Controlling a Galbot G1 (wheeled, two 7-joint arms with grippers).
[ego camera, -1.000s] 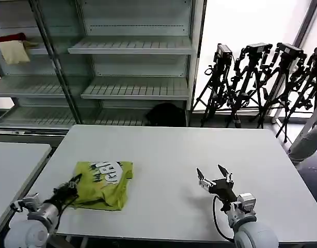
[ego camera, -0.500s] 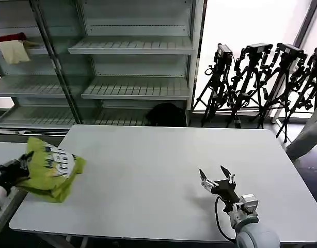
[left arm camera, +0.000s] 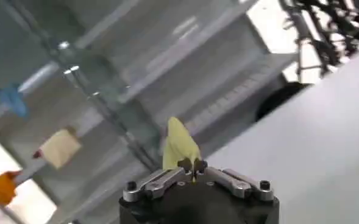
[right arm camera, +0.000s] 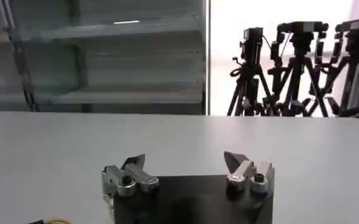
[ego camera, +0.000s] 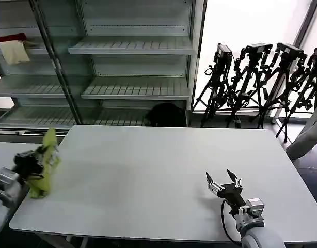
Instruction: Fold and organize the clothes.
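Folding looks unfinished: the green T-shirt [ego camera: 45,163] hangs loose, pinched in the left claw [ego camera: 30,161], lifted off the counter [ego camera: 163,181] at its nine o'clock edge. In the left wrist view the claw [left arm camera: 192,167] is clamped on a peak of green cloth [left arm camera: 179,143]. What seems left is the folding, after setting the shirt down flat. Right claw [ego camera: 224,183] waits at five o'clock over the counter, spread wide and holding nothing.
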